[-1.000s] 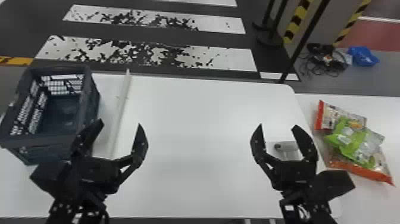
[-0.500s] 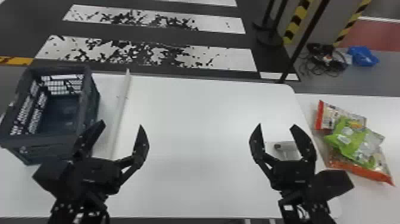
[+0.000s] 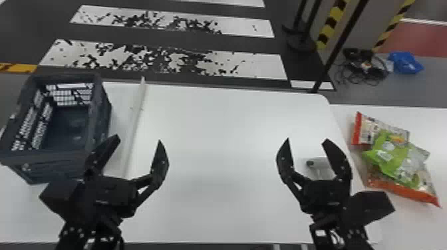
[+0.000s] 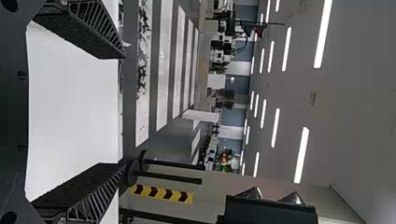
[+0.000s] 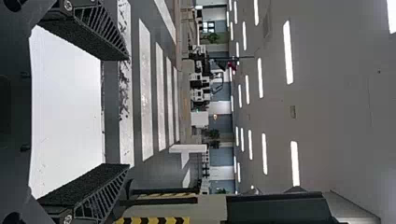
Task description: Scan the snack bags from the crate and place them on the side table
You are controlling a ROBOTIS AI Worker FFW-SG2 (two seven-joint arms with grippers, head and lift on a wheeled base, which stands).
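My left gripper is open with nothing between its fingers, by the near right corner of the dark crate; its fingers spread wide in the left wrist view, where the gripper frames bare white table. My right gripper also stands open, over the right part of the white table, its empty fingers apart in the right wrist view too, gripper. The crate's visible floor holds no bag. Beyond the table's right edge, snack bags lie overlapping on the side table: a green bag, a red-edged bag and an orange-edged bag.
A grey-white scanner lies on the main table, partly behind a finger of my right gripper. One long white strip runs front to back just right of the crate. Behind the table are a black pole and striped posts.
The right gripper has shifted very slightly to the left. My left gripper has barely moved, a touch to the right; crate and bags are unchanged.
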